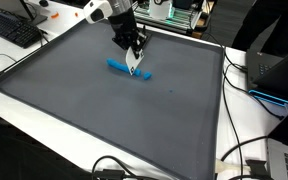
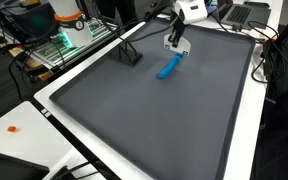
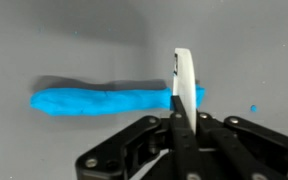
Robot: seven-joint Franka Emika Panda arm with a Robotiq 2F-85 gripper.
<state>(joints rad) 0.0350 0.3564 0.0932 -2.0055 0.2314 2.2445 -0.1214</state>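
A long blue strip of soft material lies on the dark grey mat and shows in both exterior views. My gripper hangs just above its one end, as an exterior view also shows. In the wrist view the gripper is shut on a thin white flat tool. The tool points down and its tip crosses the end of the blue strip. I cannot tell if the tip touches the strip.
A small blue speck lies on the mat beside the strip. A black stand sits at the mat's far edge. A keyboard, cables and electronics surround the white table.
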